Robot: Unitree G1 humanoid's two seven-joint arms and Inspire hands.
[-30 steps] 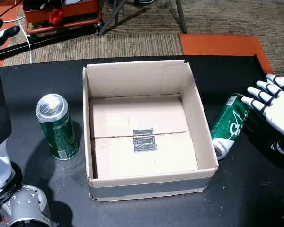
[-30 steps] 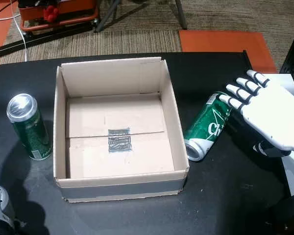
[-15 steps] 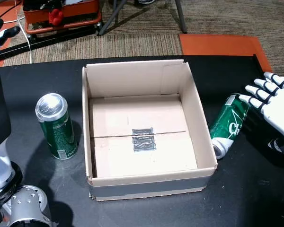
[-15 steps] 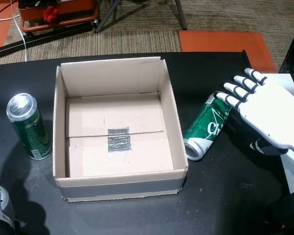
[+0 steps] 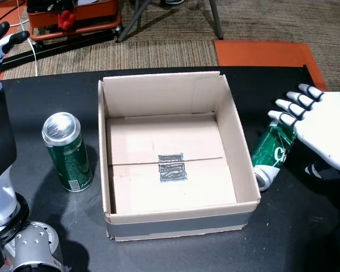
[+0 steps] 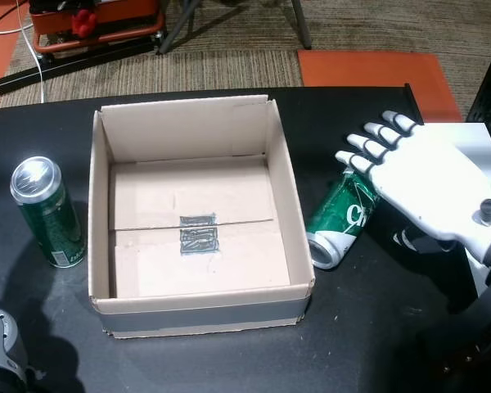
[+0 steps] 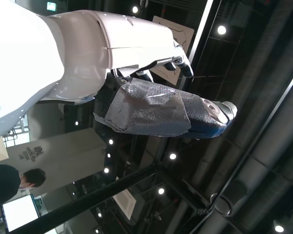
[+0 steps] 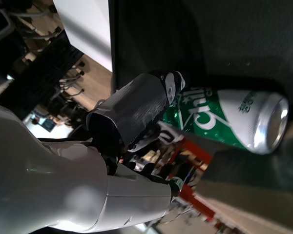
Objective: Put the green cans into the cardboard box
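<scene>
An open, empty cardboard box (image 5: 158, 76) (image 6: 184, 102) sits mid-table in both head views. One green can (image 5: 68, 152) (image 6: 47, 213) stands upright to its left. Another green can (image 5: 270, 154) (image 6: 341, 221) lies on its side against the box's right wall. My right hand (image 5: 317, 127) (image 6: 417, 184) is open, its spread fingers hovering over that can's far end. In the right wrist view the thumb (image 8: 136, 107) lies beside the can (image 8: 224, 119); contact cannot be told. My left hand (image 5: 3, 42) (image 7: 161, 107) is raised at the far left, open and holding nothing.
The black table (image 5: 56, 96) ends just behind the box. Beyond it, on the carpet, are an orange machine (image 5: 73, 17) and an orange mat (image 5: 260, 54). A white sheet (image 6: 475, 135) lies at the table's right edge. A person (image 7: 10, 180) appears in the left wrist view.
My right hand has moved left and forward, so its fingers now reach over the lying can's far end. Both cans and the box have stayed put, and the left arm has barely shifted.
</scene>
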